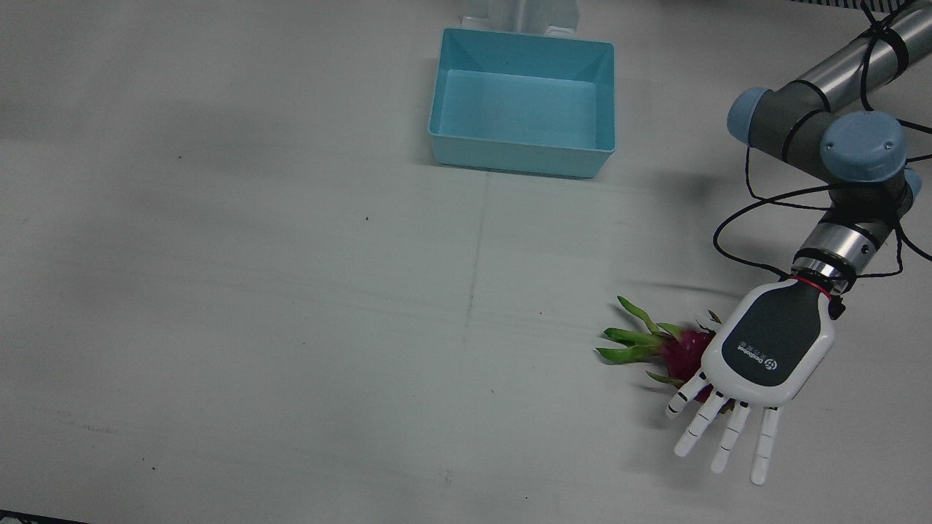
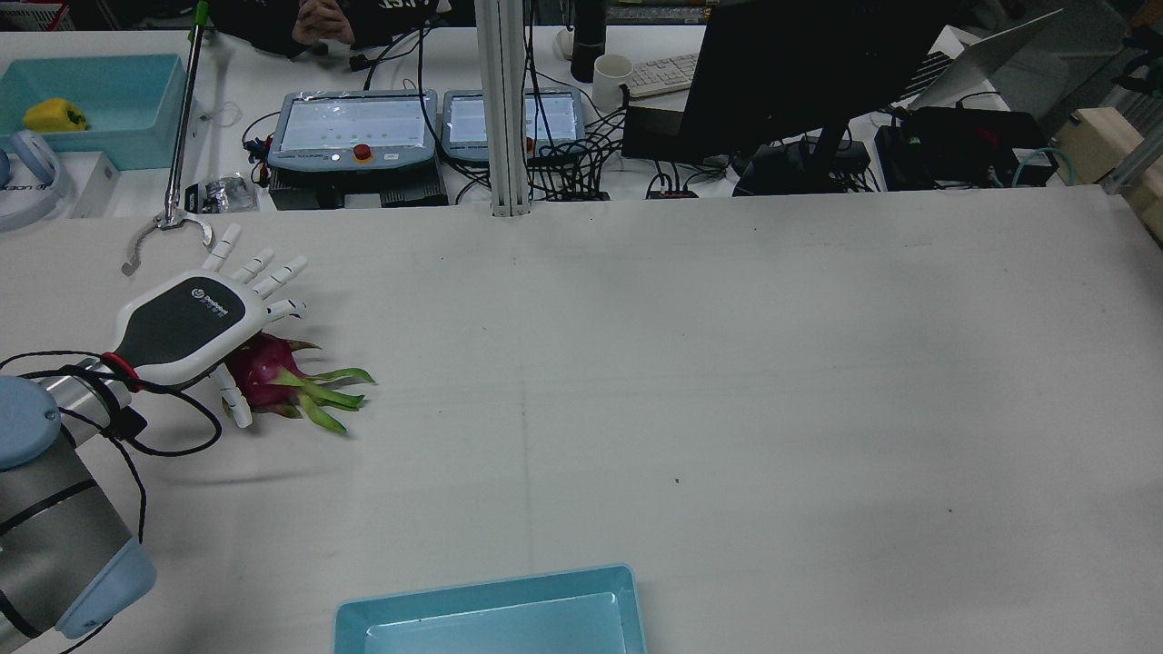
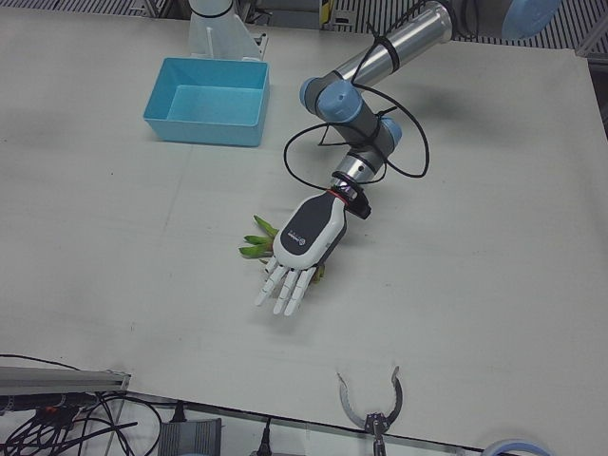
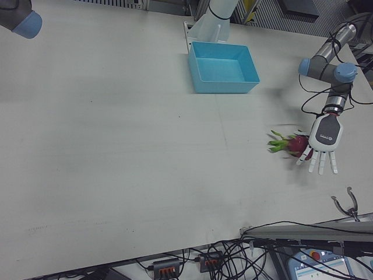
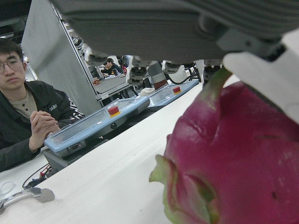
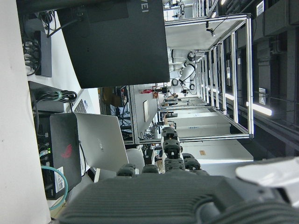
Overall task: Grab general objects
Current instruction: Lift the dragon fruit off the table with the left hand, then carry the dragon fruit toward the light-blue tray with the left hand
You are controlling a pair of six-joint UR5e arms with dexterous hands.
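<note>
A magenta dragon fruit (image 1: 681, 353) with green leaf tips lies on the white table, far out on my left arm's side. My left hand (image 1: 772, 349) hovers palm down right over it, fingers stretched straight and apart, so it is open. It hides most of the fruit body, and the leaves (image 3: 258, 249) stick out beside it. In the left hand view the fruit (image 5: 233, 158) fills the space under the palm, with the thumb (image 5: 266, 79) close against its top. My right hand (image 6: 177, 186) shows only in its own view, fingers extended with nothing in them.
A light blue bin (image 1: 520, 156) stands near the pedestals, well away from the fruit. A reach-grabber tool (image 2: 173, 136) lies at the table edge beyond my left hand. Teach pendants (image 2: 354, 127), a monitor and a seated person (image 5: 23, 116) are past that edge.
</note>
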